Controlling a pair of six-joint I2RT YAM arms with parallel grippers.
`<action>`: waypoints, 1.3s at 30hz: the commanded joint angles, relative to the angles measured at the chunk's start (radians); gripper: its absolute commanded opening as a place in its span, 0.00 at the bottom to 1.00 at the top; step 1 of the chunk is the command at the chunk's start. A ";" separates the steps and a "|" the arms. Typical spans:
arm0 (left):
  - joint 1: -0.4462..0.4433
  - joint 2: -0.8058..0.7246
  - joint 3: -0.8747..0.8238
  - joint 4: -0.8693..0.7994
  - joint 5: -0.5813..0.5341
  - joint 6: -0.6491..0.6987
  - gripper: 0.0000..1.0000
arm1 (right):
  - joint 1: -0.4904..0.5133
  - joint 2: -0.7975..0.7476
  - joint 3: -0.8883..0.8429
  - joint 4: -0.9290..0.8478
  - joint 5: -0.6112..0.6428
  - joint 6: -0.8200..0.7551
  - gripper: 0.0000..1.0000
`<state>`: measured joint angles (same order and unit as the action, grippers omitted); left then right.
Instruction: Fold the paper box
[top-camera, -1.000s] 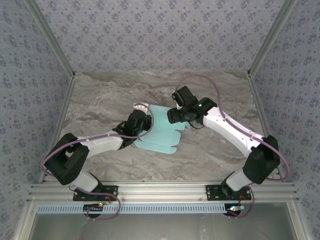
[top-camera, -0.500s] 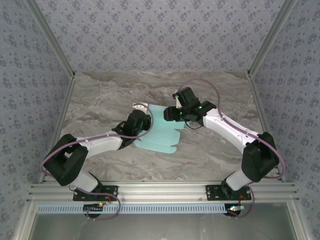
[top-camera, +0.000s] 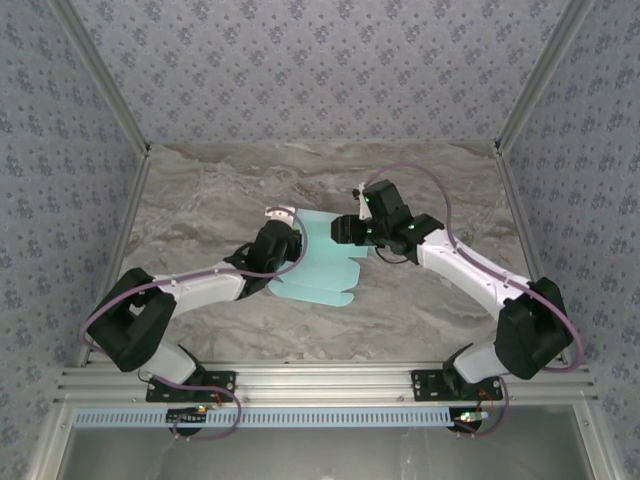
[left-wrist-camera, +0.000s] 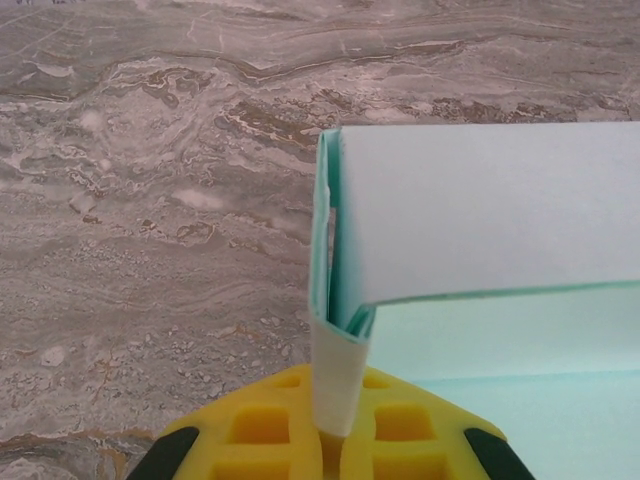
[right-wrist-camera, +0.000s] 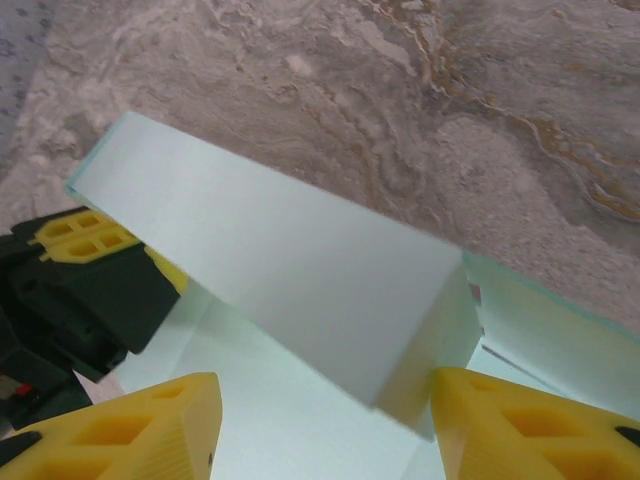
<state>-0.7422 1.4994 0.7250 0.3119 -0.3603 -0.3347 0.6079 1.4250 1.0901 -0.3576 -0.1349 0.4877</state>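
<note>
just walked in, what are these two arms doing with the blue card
A pale blue paper box is being folded on a marble-patterned table. The left gripper is shut on a tab at the sheet's left end, with a panel standing up beside it. The right gripper is open, its fingers on either side of that raised panel. The rest of the sheet lies flat, so the box is not yet formed.

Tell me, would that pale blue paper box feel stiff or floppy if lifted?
Probably thin and bendy: the strip of the paper box pinched in the left gripper curls. Yet it holds creases; one panel stands upright. Likely light, and apt to slide on the smooth table.
</note>
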 joint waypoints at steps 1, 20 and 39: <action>-0.004 -0.012 0.031 -0.015 -0.033 -0.021 0.00 | 0.030 -0.048 0.014 -0.158 0.143 -0.033 0.61; 0.000 -0.034 0.035 -0.026 -0.025 -0.041 0.00 | 0.122 -0.065 -0.237 0.088 0.291 0.191 0.70; -0.001 -0.050 0.029 -0.022 -0.014 -0.046 0.00 | 0.108 0.001 -0.263 0.265 0.312 0.212 0.73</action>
<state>-0.7414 1.4796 0.7330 0.2798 -0.3836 -0.3653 0.7193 1.4193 0.8314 -0.1463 0.1658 0.6922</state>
